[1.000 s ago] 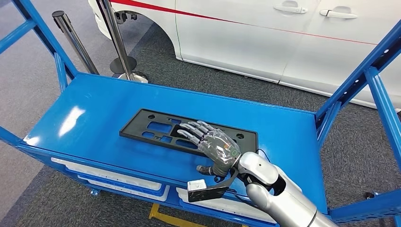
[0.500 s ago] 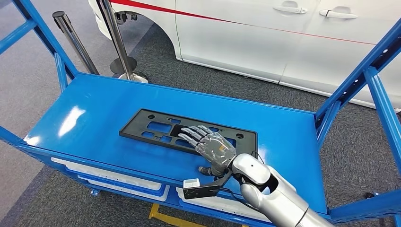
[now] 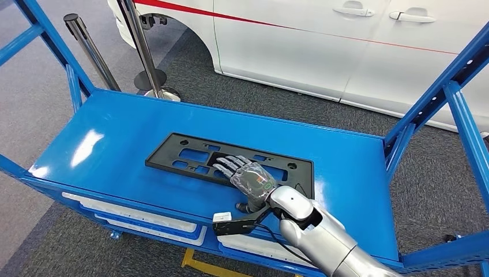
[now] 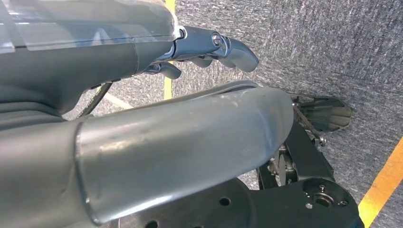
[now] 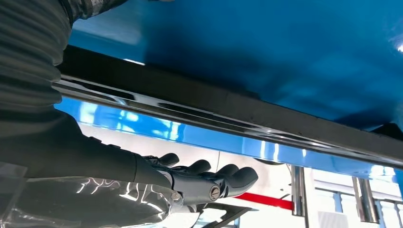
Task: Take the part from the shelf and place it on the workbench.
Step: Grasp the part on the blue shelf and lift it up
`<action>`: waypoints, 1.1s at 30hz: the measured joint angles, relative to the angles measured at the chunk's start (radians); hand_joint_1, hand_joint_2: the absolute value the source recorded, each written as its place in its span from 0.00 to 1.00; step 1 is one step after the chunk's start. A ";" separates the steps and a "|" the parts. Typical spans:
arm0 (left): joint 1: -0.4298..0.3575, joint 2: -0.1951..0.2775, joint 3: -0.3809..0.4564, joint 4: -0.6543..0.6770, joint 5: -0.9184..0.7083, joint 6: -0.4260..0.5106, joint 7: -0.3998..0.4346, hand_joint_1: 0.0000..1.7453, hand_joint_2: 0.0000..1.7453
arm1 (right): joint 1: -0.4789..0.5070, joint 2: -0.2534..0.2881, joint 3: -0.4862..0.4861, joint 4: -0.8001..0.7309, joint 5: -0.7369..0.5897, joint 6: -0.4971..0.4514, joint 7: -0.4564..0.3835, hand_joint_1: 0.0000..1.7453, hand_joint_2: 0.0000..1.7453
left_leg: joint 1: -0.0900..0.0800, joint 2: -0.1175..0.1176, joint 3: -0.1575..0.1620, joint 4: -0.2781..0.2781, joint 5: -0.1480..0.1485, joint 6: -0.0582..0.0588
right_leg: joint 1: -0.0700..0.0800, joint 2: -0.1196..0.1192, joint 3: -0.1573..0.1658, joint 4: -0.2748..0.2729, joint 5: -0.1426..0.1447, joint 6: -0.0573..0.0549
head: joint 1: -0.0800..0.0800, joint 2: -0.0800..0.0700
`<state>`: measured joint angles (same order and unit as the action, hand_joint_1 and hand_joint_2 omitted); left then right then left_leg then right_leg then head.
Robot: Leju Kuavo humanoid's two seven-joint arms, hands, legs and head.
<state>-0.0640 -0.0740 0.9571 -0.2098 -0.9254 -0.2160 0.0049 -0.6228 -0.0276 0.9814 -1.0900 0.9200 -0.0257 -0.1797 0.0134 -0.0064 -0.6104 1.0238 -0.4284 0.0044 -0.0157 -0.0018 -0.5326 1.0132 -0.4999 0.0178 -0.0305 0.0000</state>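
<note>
- While the right hand [image 3: 249, 180] lies over the near long edge of the part [image 3: 190, 156], its fingers [image 3: 226, 165] reach forward across the black panel and its thumb [image 3: 245, 206] sits on the robot's side of that edge, over the blue shelf [image 3: 109, 138].
- From the right wrist view, the fingers [image 5: 209, 178] are spread over the top face of the part [image 5: 228, 107], with its near edge running between them and the thumb; nothing is clamped, so I judge the hand open and not yet holding.
- Lying flat on the shelf, the part runs its long axis crosswise to the reaching arm, stretching well away to the hand's left and only a short way to its right.
- Because the hand sits right of the part's middle, a lift from this spot would likely let the long left end droop; that is a judgement, not something seen.
- Hanging low over grey carpet, the left hand [image 4: 142, 118] is the one nearer the body, with its fingers [image 4: 233, 50] stretched out around nothing, so I read it as open and empty.
</note>
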 joint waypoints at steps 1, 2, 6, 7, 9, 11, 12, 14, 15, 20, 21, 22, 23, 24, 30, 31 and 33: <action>0.000 0.000 0.000 0.000 -0.002 0.000 0.000 0.00 0.00 | -0.002 0.008 -0.001 0.013 0.005 -0.007 0.003 0.00 1.00 | 0.000 0.000 0.000 0.000 0.000 0.000 | 0.000 0.000 0.000 0.000 0.000 0.000 | 0.000 0.000; 0.000 0.000 0.000 0.000 -0.004 0.000 0.000 0.00 0.00 | -0.004 0.016 -0.001 0.025 0.008 -0.011 0.005 0.00 1.00 | 0.000 0.000 0.000 0.000 0.000 0.000 | 0.000 0.000 0.000 0.000 0.000 0.000 | 0.000 0.000; 0.000 0.000 0.000 0.000 -0.006 -0.001 -0.001 0.00 0.00 | -0.007 0.033 -0.003 0.055 0.011 -0.014 0.007 0.00 1.00 | 0.000 0.000 0.000 0.000 0.000 0.000 | 0.000 0.000 0.000 0.000 0.000 0.000 | 0.000 0.000; 0.000 0.000 0.000 0.000 -0.006 -0.001 -0.001 0.00 0.00 | -0.007 0.036 -0.003 0.060 0.011 -0.014 0.007 0.00 1.00 | 0.000 0.000 0.000 0.000 0.000 0.000 | 0.000 0.000 0.000 0.000 0.000 0.000 | 0.000 0.000; 0.000 0.000 0.000 0.000 -0.007 -0.001 -0.001 0.00 0.00 | -0.008 0.041 -0.003 0.068 0.011 -0.014 0.007 0.00 1.00 | 0.000 0.000 0.000 0.000 0.000 0.000 | 0.000 0.000 0.000 0.000 0.000 0.000 | 0.000 0.000; 0.000 0.000 0.000 0.000 -0.007 -0.001 -0.001 0.00 0.00 | -0.009 0.044 -0.004 0.075 0.013 -0.018 0.009 0.00 1.00 | 0.000 0.000 0.000 0.000 0.000 0.000 | 0.000 0.000 0.000 0.000 0.000 0.000 | 0.000 0.000; 0.000 0.000 0.000 0.000 -0.007 -0.002 -0.001 0.00 0.00 | -0.009 0.046 -0.006 0.078 0.016 -0.023 0.011 0.00 1.00 | 0.000 0.000 0.000 0.000 0.000 0.000 | 0.000 0.000 0.000 0.000 0.000 0.000 | 0.000 0.000; 0.000 0.000 0.000 0.000 -0.009 -0.002 -0.001 0.00 0.00 | -0.010 0.050 -0.013 0.086 0.031 -0.043 0.021 0.00 1.00 | 0.000 0.000 0.000 0.000 0.000 0.000 | 0.000 0.000 0.000 0.000 0.000 0.000 | 0.000 0.000; 0.000 0.000 0.001 0.000 -0.011 -0.002 -0.001 0.00 0.00 | -0.010 0.053 -0.019 0.090 0.042 -0.057 0.030 0.00 1.00 | 0.000 0.000 0.000 0.000 0.000 0.000 | 0.000 0.000 0.000 0.000 0.000 0.000 | 0.000 0.000; 0.000 0.000 0.004 0.000 -0.018 0.000 0.000 0.00 0.00 | -0.011 0.071 -0.065 0.121 0.180 -0.180 0.129 0.00 1.00 | 0.000 0.000 0.000 0.000 0.000 0.000 | 0.000 0.000 0.000 0.000 0.000 0.000 | 0.000 0.000; 0.000 -0.001 0.006 0.000 -0.019 0.002 0.001 0.00 0.00 | -0.011 0.073 -0.073 0.128 0.219 -0.204 0.156 0.00 1.00 | 0.000 0.000 0.000 0.000 0.000 0.000 | 0.000 0.000 0.000 0.000 0.000 0.000 | 0.000 0.000; 0.000 -0.001 0.007 0.000 -0.020 0.003 0.001 0.00 0.00 | -0.011 0.075 -0.082 0.138 0.260 -0.226 0.183 0.00 1.00 | 0.000 0.000 0.000 0.000 0.000 0.000 | 0.000 0.000 0.000 0.000 0.000 0.000 | 0.000 0.000; 0.000 -0.001 0.009 0.000 -0.022 0.004 0.002 0.00 0.00 | -0.011 0.076 -0.090 0.148 0.301 -0.244 0.210 0.18 1.00 | 0.000 0.000 0.000 0.000 0.000 0.000 | 0.000 0.000 0.000 0.000 0.000 0.000 | 0.000 0.000; 0.000 -0.002 0.010 0.000 -0.023 0.006 0.002 0.00 0.00 | -0.011 0.077 -0.099 0.161 0.341 -0.260 0.235 0.42 1.00 | 0.000 0.000 0.000 0.000 0.000 0.000 | 0.000 0.000 0.000 0.000 0.000 0.000 | 0.000 0.000; 0.000 -0.004 0.026 0.000 -0.029 0.009 0.005 0.00 0.00 | -0.010 0.081 -0.168 0.220 0.462 -0.305 0.307 1.00 1.00 | 0.000 0.000 0.000 0.000 0.000 0.000 | 0.000 0.000 0.000 0.000 0.000 0.000 | 0.000 0.000; 0.000 -0.005 0.027 0.000 -0.030 0.009 0.005 0.00 0.00 | -0.009 0.083 -0.179 0.226 0.466 -0.309 0.309 1.00 1.00 | 0.000 0.000 0.000 0.000 0.000 0.000 | 0.000 0.000 0.000 0.000 0.000 0.000 | 0.000 0.000; 0.000 -0.005 0.029 0.000 -0.031 0.009 0.005 0.00 0.00 | -0.006 0.085 -0.196 0.236 0.470 -0.311 0.310 1.00 1.00 | 0.000 0.000 0.000 0.000 0.000 0.000 | 0.000 0.000 0.000 0.000 0.000 0.000 | 0.000 0.000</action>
<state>-0.0642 -0.0792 0.9858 -0.2098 -0.9561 -0.2071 0.0099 -0.6287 0.0576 0.7852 -0.8544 1.3903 -0.3367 0.1304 0.0133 -0.0065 -0.6102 1.0239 -0.4284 0.0045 -0.0159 -0.0018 -0.5326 1.0132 -0.4999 0.0178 -0.0305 0.0000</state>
